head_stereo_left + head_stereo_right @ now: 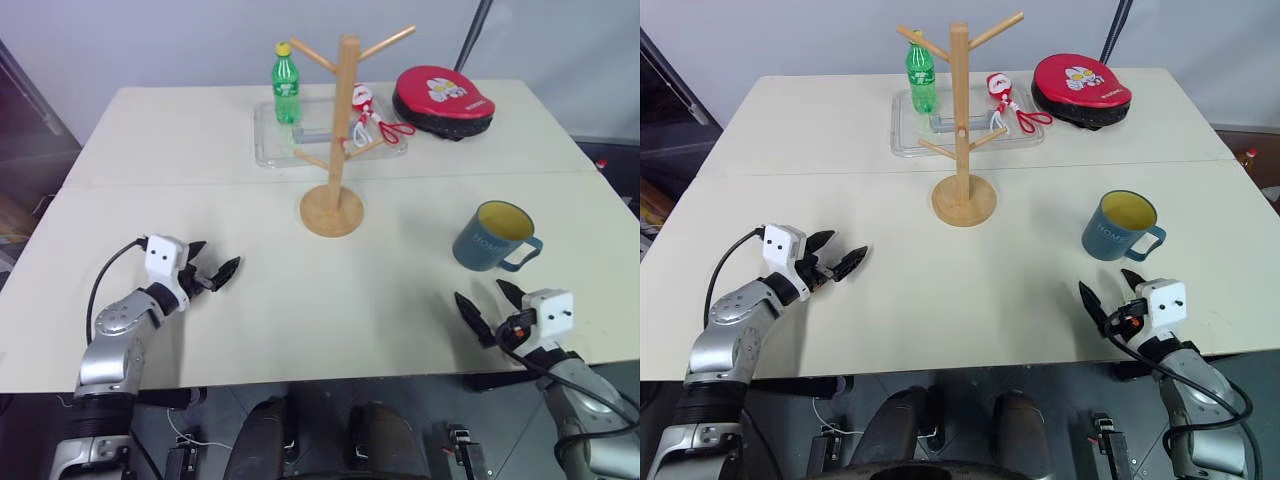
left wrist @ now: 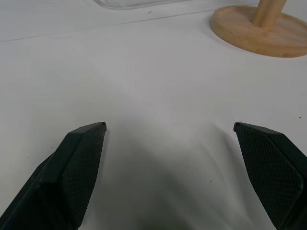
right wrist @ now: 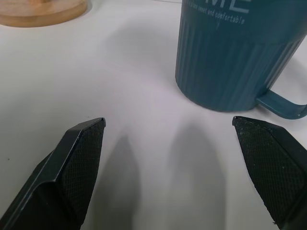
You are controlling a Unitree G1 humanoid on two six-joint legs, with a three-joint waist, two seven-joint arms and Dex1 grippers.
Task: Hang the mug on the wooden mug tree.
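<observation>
Both grippers wide & empty over the white table (image 1: pixel 200 350); mug not yet hung.
L gripper (image 1: pixel 212 272) w/ black fingers spread wide, holding nothing; tall light-wood mug tree (image 1: pixel 336 150) on round disc base stands ahead & to its right, well apart. Teal-blue ceramic mug (image 1: pixel 493 236) w/ yellow inside, upright on table, handle to right, sits just ahead of R gripper (image 1: pixel 490 306), whose fingers are also spread wide, not touching it.

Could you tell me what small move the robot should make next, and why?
Probably ease the right hand forward toward the mug. The mug stands upright on the table, untouched, just ahead of that open hand, with its handle toward the robot's right. The wooden mug tree waits farther off.
</observation>
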